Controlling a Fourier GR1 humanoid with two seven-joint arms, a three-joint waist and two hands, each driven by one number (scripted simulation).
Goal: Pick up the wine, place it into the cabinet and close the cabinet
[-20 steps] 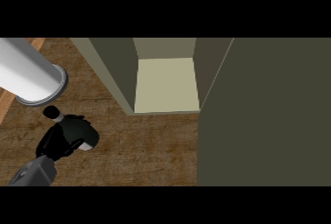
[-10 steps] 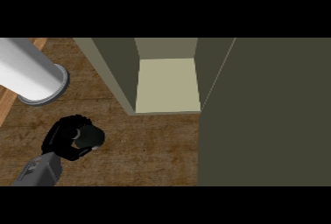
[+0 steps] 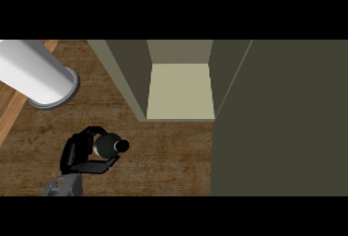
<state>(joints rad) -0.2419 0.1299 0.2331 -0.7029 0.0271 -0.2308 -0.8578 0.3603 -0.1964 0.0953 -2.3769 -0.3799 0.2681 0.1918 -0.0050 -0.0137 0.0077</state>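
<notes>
Wine left of cabinet (apart)

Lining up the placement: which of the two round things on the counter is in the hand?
The small dark wine bottle, seen from above, with the left hand's fingers curled around it. The big white cylinder stands apart, untouched.

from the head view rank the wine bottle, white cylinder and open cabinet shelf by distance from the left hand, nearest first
1. Wine bottle: inside the curled fingers of the left hand, seen from above at the lower left.
2. White cylinder: up and to the left, on the counter's edge.
3. Cabinet shelf: up and to the right, the pale floor inside the open cabinet.
</notes>
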